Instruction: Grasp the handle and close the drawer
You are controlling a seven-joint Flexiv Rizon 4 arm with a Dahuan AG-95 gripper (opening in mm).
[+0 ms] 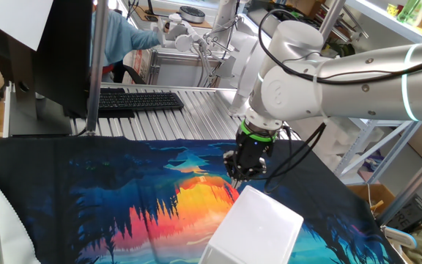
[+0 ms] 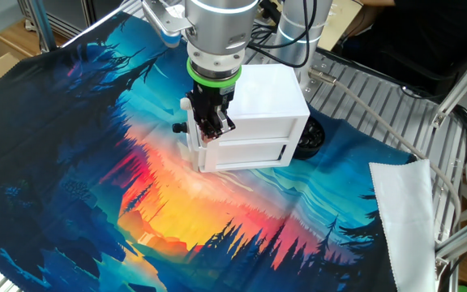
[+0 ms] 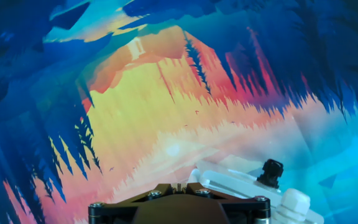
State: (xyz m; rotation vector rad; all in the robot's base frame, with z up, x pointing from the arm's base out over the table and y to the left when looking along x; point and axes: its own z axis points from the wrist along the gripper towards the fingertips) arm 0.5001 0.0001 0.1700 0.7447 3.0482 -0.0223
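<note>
The drawer unit, a glossy white box, stands on the painted cloth; its top also shows low in one fixed view. Its near face is a side wall with two recessed panels, and the knobbed drawer fronts are at its left end. My gripper points down at the unit's near left corner, with its fingers pressed together. In the hand view the gripper is shut over the cloth, with no object visible in it. A white plastic part with a black knob lies just to its right.
The colourful cloth covers most of the slatted metal table. A black round object sits against the unit's right side. A white cloth lies at the right edge. A keyboard and a monitor post stand at the back.
</note>
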